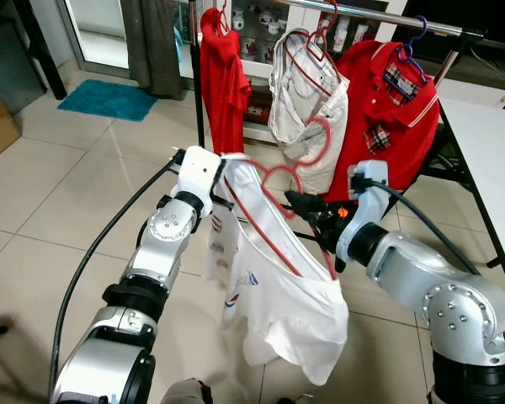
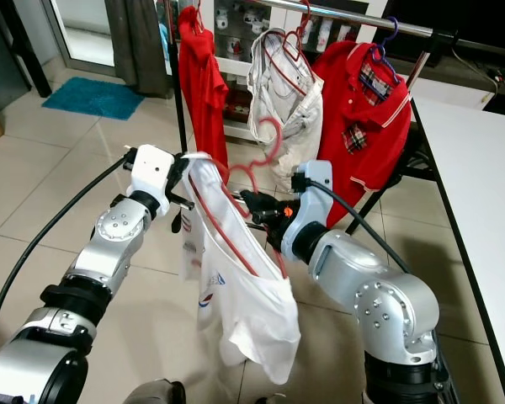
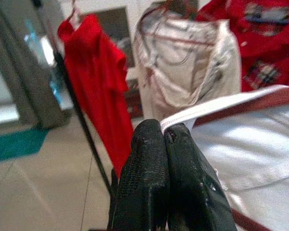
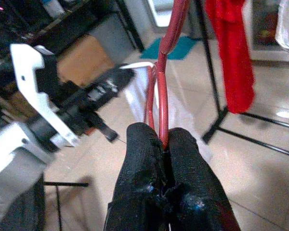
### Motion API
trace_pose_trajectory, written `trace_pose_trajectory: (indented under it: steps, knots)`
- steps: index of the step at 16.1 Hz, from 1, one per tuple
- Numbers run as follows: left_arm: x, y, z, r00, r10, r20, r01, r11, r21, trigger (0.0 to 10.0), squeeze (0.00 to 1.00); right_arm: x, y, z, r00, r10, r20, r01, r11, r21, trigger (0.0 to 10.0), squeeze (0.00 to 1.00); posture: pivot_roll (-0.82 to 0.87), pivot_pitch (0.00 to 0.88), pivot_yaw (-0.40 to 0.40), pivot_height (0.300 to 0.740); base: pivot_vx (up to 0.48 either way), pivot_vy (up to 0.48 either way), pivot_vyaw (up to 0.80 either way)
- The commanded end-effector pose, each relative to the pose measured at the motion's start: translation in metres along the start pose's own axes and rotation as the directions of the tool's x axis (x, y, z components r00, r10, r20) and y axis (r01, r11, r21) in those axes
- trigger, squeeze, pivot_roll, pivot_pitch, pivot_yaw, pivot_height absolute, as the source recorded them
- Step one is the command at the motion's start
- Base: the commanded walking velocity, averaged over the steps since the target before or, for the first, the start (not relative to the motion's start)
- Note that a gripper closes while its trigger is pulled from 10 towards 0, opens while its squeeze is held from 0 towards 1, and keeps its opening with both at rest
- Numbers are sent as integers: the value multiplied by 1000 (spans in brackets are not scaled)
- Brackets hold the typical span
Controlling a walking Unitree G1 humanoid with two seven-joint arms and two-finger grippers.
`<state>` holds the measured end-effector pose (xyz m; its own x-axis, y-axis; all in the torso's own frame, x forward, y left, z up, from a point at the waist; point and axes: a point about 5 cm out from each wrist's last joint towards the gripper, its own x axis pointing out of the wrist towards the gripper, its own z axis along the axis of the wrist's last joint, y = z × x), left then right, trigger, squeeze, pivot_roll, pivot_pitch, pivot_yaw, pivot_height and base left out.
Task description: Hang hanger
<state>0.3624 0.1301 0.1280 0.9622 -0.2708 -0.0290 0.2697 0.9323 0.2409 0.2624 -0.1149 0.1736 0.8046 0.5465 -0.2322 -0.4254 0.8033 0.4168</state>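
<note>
A red wire hanger [image 1: 278,178] carries a white T-shirt [image 1: 278,303], held up between both arms in front of a clothes rack. My left gripper [image 3: 163,134] is shut on the shirt's white collar edge at the hanger's left shoulder [image 1: 229,181]. My right gripper [image 4: 163,140] is shut on the hanger's red wire just below the hook, seen from the head at the right gripper [image 1: 307,206]. The hook [image 2: 268,139] curls upward, well below the metal rail [image 1: 379,18]. The shirt hangs loose down to knee height.
On the rail hang a red shirt [image 1: 223,76], a white garment [image 1: 307,109] on a red hanger and a red polo [image 1: 387,109] on a blue hanger. A white table [image 1: 497,151] stands at the right. A teal mat [image 1: 109,99] lies far left on the tiled floor.
</note>
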Motion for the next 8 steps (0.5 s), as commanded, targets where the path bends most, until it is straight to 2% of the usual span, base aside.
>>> trace_pose_trajectory:
  steps: [1,5,8]
  knots:
    - [2,8,1,998,53,-18,-53,998,-17,0,0,-4,-7,0,998,-68,-5,68,998,-17,10000,0,-10,36,-60,740,0,0,0]
    - [1,21,-6,988,131,-80,-131,991,2,0,0,-6,-6,-5,994,-110,-18,110,994,-7,10000,0,-12,46,-58,740,0,0,0]
    - [2,22,-9,983,150,-103,-149,989,22,0,0,-4,-2,-2,994,-113,-10,113,994,-5,10000,0,-13,49,-60,740,0,0,0]
